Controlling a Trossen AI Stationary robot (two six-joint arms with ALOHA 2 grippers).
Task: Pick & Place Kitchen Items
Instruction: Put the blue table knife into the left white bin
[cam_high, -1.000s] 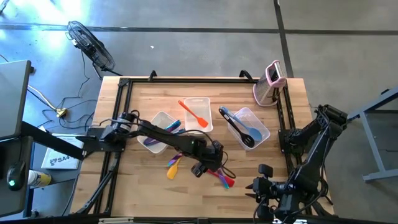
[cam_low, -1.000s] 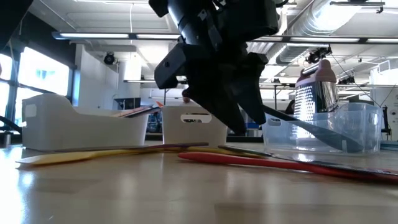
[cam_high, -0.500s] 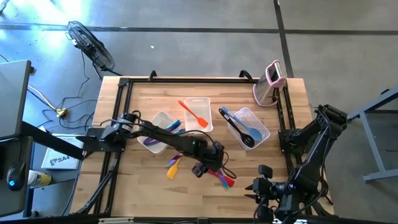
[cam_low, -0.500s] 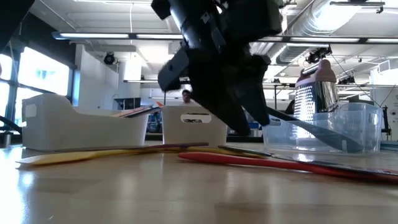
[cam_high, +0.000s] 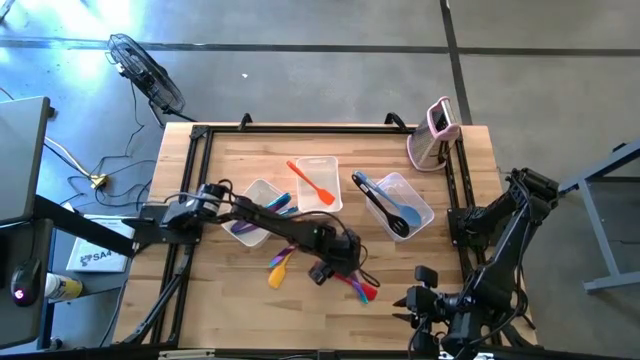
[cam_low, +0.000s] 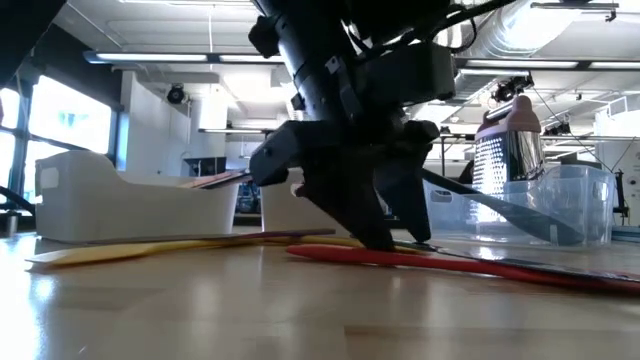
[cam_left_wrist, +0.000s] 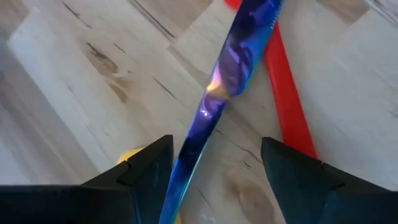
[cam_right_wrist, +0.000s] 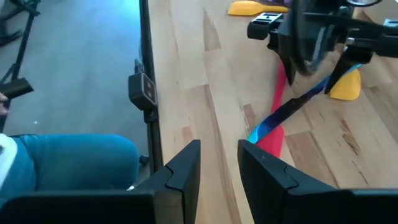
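From above, the left gripper (cam_high: 335, 262) is reaching over the middle of the table (cam_high: 215, 315), hanging above a small heap of loose utensils: a yellow spatula (cam_high: 278, 268), a red utensil (cam_high: 364, 289) and a purple one (cam_high: 349, 281) crossing it. Other utensils are already lying in two white tubs and a clear one (cam_high: 318, 181) farther back. The right gripper (cam_high: 418, 303) is waiting at the near right corner, holding nothing, its fingers standing a little apart.

From table height, the left gripper's (cam_low: 395, 238) fingertips are reaching down to the red handle (cam_low: 440, 262), with the yellow spatula (cam_low: 150, 247) lying to the left.

In the left wrist view, the two fingers (cam_left_wrist: 146, 168) are standing spread and unclosed on either side of the purple handle (cam_left_wrist: 221, 81), gripping nothing yet; the red handle (cam_left_wrist: 283, 93) is lying just beside it, partly underneath.

The right wrist view is showing the left gripper (cam_right_wrist: 314, 43) over the same purple handle (cam_right_wrist: 292, 107) from the near side.

The likely trouble: because the handles are crossing, closing here could pinch the red one too, or the slim purple handle could roll aside and slip out.
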